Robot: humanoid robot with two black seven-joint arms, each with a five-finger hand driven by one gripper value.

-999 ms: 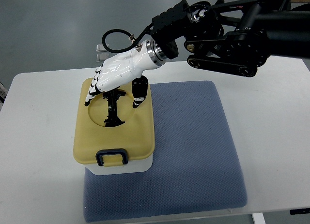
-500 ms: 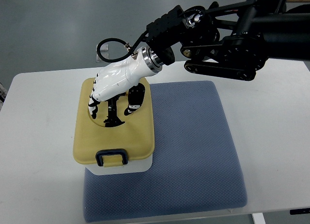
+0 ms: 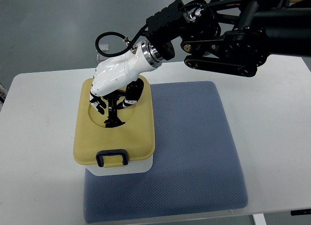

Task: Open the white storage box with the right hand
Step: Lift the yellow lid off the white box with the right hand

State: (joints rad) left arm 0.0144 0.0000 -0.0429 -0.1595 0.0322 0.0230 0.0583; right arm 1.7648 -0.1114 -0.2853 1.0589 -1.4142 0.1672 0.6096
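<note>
- White storage box (image 3: 121, 167) sat at the 9 o'clock side of the frame centre, on the left edge of a blue-grey mat (image 3: 194, 152); only a thin white band of its body showed at the front, under the lid.
- Yellow lid (image 3: 116, 132) was in place on the box, covering it fully (no gap seen along the visible front edge).
- Dark blue latch (image 3: 112, 157) sat at the lid's 6 o'clock edge, lying flat against it.
- A black handle (image 3: 113, 113) stood in the round recess at the lid's centre.
- Right robot hand (image 3: 112, 84), white shell with black finger joints, came in from the right via a black arm (image 3: 228, 35) at the 1 o'clock side of the frame.
- Robot hand was positioned over the lid's 12 o'clock half, palm facing down, fingers (image 3: 97, 102) curled down into the recess around the handle's upper part.
- Thumb (image 3: 132, 94) hung on the handle's 3 o'clock side, the other fingers on its 9 o'clock side; whether they actually pressed on the handle I could not tell, as the shell hid the contact points.
- Mat lay on a white surface (image 3: 39, 137), which extended beyond it on both sides.
- A black cable (image 3: 109, 43) looped above the wrist at 12 o'clock.
</note>
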